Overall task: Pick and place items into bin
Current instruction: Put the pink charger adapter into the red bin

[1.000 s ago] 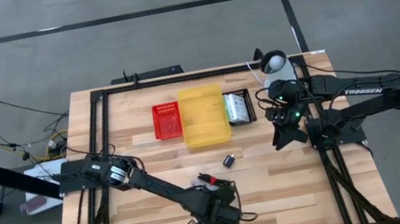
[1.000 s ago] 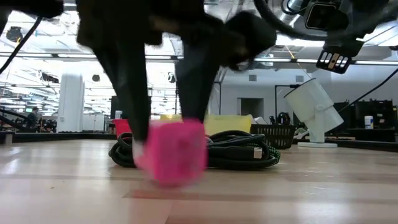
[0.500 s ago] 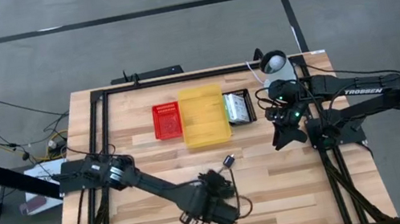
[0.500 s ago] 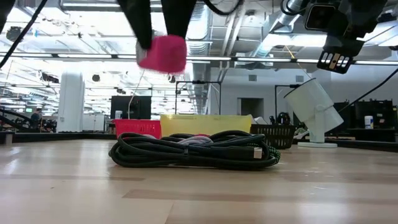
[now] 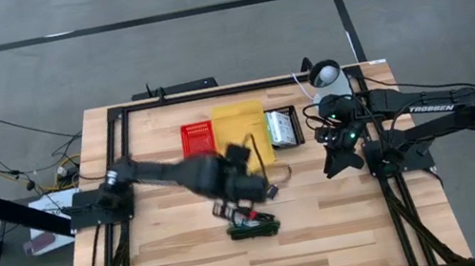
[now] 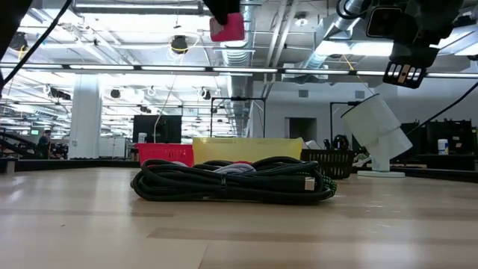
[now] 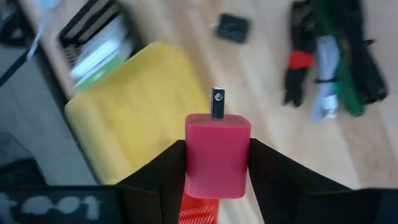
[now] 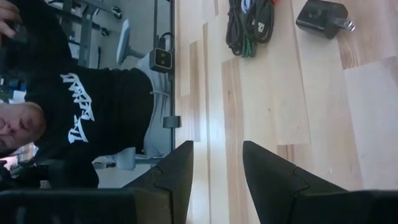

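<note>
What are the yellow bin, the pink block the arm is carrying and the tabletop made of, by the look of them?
Yellow bin: likely moulded plastic, with smooth, evenly coloured, rounded walls.
Pink charger block, clamped in the left gripper jaws: probably matte plastic, with one metal prong showing at its end.
Table: wood, pale butcher-block planks with visible seams and a light sheen.

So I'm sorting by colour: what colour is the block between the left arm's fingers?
Pinkish red block, clearest in the left wrist view.

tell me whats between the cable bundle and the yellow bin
Wood with a small black charger on it in the high view, from the cable bundle to the yellow bin; the left hand hovers above it.
</note>
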